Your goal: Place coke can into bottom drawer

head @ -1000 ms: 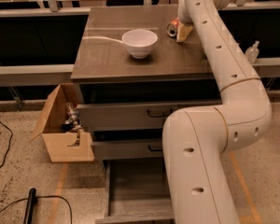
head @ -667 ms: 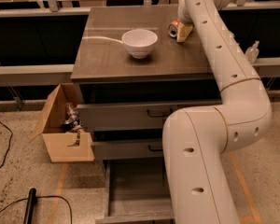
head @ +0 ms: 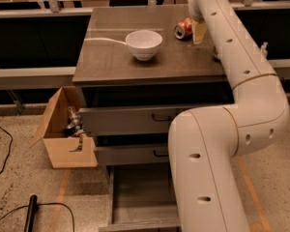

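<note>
The coke can (head: 183, 28) lies on its side at the back right of the cabinet top (head: 111, 57), its silver end facing the front left. My gripper (head: 197, 33) is above the cabinet top, just off the can's right side; my arm hides most of it. The bottom drawer (head: 140, 192) is pulled out at the foot of the cabinet. It shows a bare grey floor, and my arm covers its right part.
A white bowl (head: 144, 43) stands mid-top with a white cable (head: 104, 40) running left from it. The two upper drawers (head: 130, 120) are slightly open. An open cardboard box (head: 67, 134) sits on the floor at the left. A black cable (head: 29, 214) lies at the front left.
</note>
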Controlling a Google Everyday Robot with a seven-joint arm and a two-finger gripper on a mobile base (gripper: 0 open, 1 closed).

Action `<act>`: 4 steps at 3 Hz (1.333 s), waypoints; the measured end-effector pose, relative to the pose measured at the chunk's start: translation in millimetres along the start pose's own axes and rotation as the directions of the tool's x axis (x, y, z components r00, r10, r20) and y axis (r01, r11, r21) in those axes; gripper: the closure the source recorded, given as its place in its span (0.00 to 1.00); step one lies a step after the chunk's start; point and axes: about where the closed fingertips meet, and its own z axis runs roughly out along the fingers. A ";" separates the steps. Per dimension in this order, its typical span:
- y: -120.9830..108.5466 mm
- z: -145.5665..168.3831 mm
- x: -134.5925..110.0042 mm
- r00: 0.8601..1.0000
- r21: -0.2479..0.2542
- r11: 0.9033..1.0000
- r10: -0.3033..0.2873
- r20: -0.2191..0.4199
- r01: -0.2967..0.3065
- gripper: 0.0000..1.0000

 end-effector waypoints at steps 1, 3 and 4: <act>-2.2 -16.7 2.6 0.995 -0.030 0.995 -0.095 -0.019 0.094 0.00; -1.4 1.2 -31.7 0.918 -0.057 0.916 -0.397 -0.001 0.397 0.00; 2.0 15.7 -38.9 0.864 -0.075 0.862 -0.504 -0.016 0.501 0.00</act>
